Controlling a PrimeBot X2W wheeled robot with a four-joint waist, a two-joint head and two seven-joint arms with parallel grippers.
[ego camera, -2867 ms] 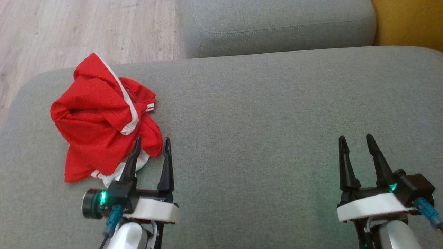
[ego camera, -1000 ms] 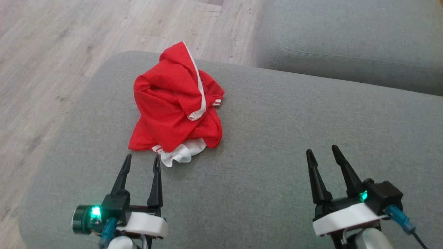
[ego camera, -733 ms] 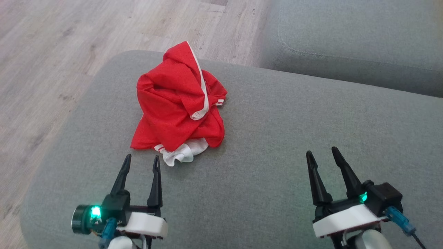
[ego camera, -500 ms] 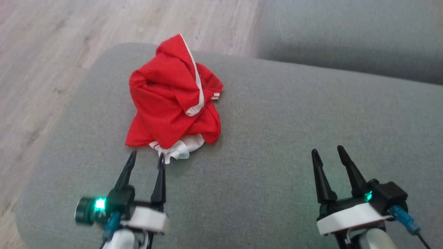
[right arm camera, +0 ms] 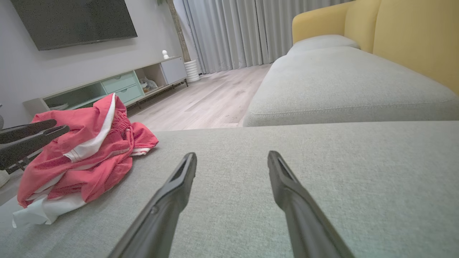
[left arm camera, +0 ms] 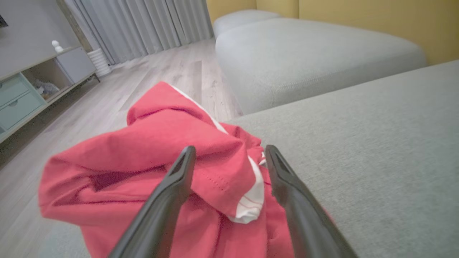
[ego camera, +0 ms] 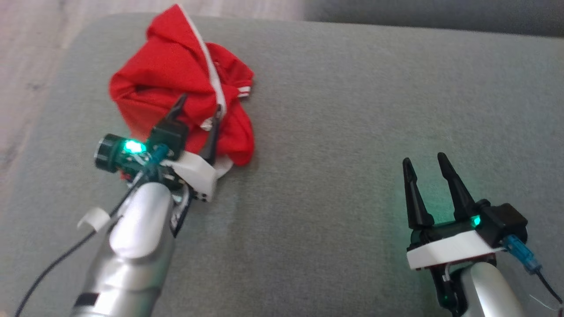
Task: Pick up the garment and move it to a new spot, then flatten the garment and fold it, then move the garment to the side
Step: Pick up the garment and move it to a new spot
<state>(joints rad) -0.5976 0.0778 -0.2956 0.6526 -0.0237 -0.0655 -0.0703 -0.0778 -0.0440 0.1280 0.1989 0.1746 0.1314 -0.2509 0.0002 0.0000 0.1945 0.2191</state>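
Subject item: the red garment, trimmed in white, lies crumpled in a heap on the grey seat cushion, at its far left corner. In the head view the peak of the heap reaches the cushion's rounded far edge, and the left flank sits near the left edge. Past both edges is pale wood floor. A white layer of the garment shows under the red on the near side, beside the left wrist. The left gripper is over the heap, jaws standing apart. In the left wrist view a raised red fold ending in a white hem lies between the two fingers; whether the fingers press on the cloth cannot be told. The right gripper is well apart from the garment, over bare upholstery at the near right, jaws likewise spread and holding nothing. Between the heap and the right gripper runs a broad stretch of uncovered grey fabric, which carries on to the right side of the cushion. Beyond the far edge, to the right, a second grey cushion stands across a narrow gap, backed by yellow upholstery. A low cabinet lines the wall across the floor.
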